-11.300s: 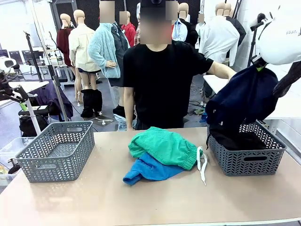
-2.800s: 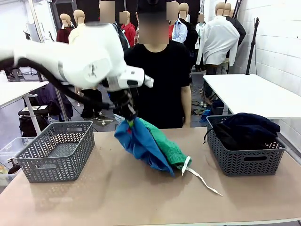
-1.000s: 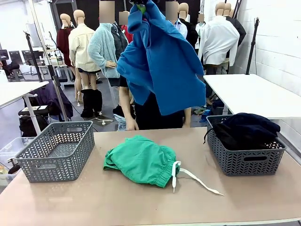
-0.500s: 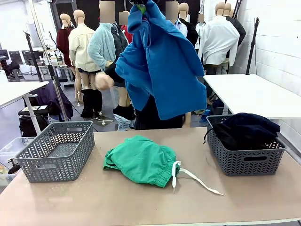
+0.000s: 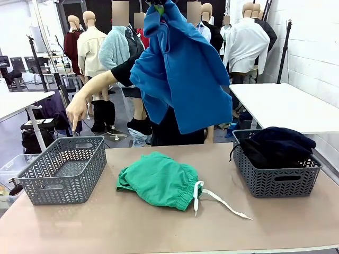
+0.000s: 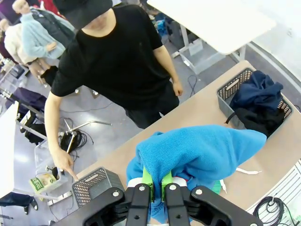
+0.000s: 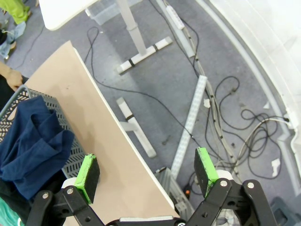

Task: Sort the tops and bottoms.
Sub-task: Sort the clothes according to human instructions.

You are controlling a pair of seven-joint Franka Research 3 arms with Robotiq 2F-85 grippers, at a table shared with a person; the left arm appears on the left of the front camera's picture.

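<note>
My left gripper clamps the blue top, hanging top centre; right gripper wide, empty. Person's hand points at left basket: I'd swing over it, lower, then release. Green shorts mid-table; dark bottoms in right basket.

Soft cloth, moulded plastic, matt surface.
The blue top looks fleecy; the green shorts are thin smooth cloth with a flat white drawstring. The left grey basket and right grey basket are matt latticed plastic on the smooth tan surface.
</note>
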